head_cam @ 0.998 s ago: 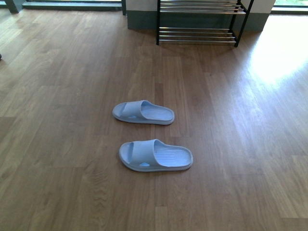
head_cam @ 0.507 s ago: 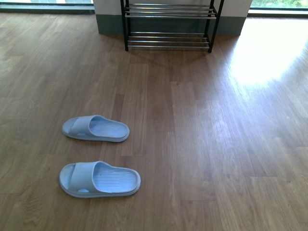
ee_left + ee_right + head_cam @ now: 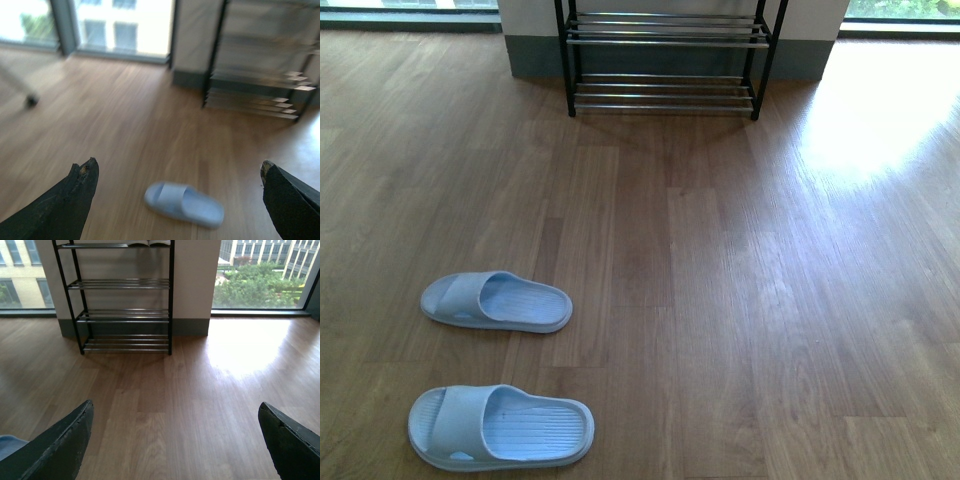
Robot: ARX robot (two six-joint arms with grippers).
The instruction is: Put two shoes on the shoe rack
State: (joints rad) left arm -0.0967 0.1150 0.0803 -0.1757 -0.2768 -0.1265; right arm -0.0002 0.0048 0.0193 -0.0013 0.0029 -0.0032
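Note:
Two pale blue slides lie on the wooden floor at the left of the front view, the far one (image 3: 497, 301) and the near one (image 3: 500, 428), toes pointing left. The shoe rack (image 3: 665, 60), black frame with chrome bars, stands against the wall at the far middle. My left gripper (image 3: 177, 172) is open, above the floor, with one slide (image 3: 184, 203) ahead of its fingers; this view is blurred. My right gripper (image 3: 175, 412) is open and empty over bare floor, facing the rack (image 3: 122, 295). A pale sole edge shows on the rack's top shelf (image 3: 149, 243). No grey sneakers show clearly.
A grey skirting and white wall (image 3: 530, 40) stand behind the rack, with windows on both sides. Sunlight glares on the floor at the right (image 3: 870, 120). A dark caster wheel (image 3: 31, 100) shows far off in the left wrist view.
The front view has shifted: both slides have slid down and left in frame, and the rack has moved left toward the centre and sits a little lower.

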